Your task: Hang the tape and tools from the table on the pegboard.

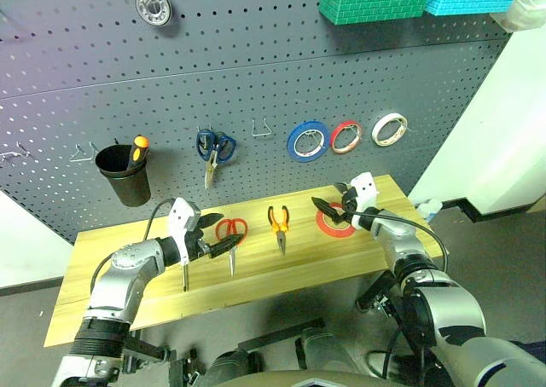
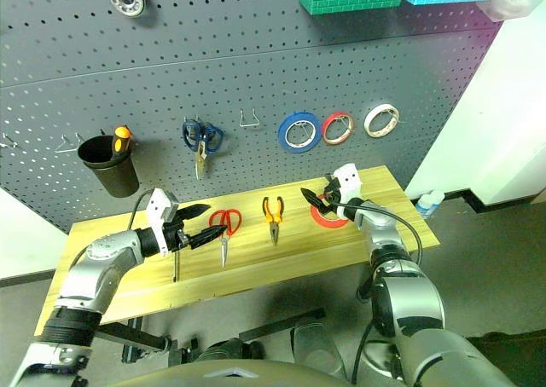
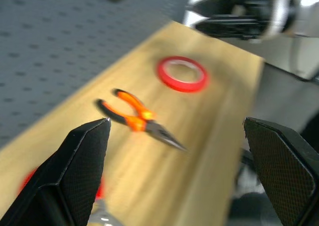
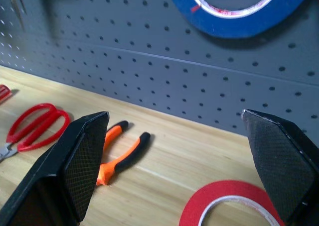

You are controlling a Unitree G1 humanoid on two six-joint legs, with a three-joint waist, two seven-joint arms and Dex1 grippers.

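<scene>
1. Black-fingered and spread wide apart, the left tool (image 1: 213,235) hovers well above the left part of the tabletop (image 1: 111,295), gripping nothing; the slim red-handled screwdriver (image 1: 184,278) lies under and beside it, long axis running near to far.
2. Next along toward the robot's right lie the red-handled scissors (image 1: 231,233), handles toward the pegboard and blades toward the near edge, below the left tool's fingertips.
3. Past them, mid-tabletop, the orange-and-black pliers (image 1: 278,222) lie the same way, handles far and nose near, roughly between the two arms.
4. The right tool (image 1: 331,204), likewise opened wide and empty, hangs just over the left rim of the wide red tape (image 1: 336,224), which lies flat on the right part of the tabletop. The right arm is plainly the nearer one for the tape, the left arm for the screwdriver and scissors.
5. The coming move likely turns on this: the tape sits just below and slightly to the robot's right of the right tool, so a short drop would put a finger inside the ring (my judgement only).
6. Farthest, the dark grey pegboard (image 1: 256,54) already carries blue-handled scissors (image 1: 214,147), a blue roll (image 1: 307,140), a thinner red roll (image 1: 345,136), a cream-white roll (image 1: 389,129), and a bare hook (image 1: 262,130).
7. No legible brand, label or writing.
</scene>
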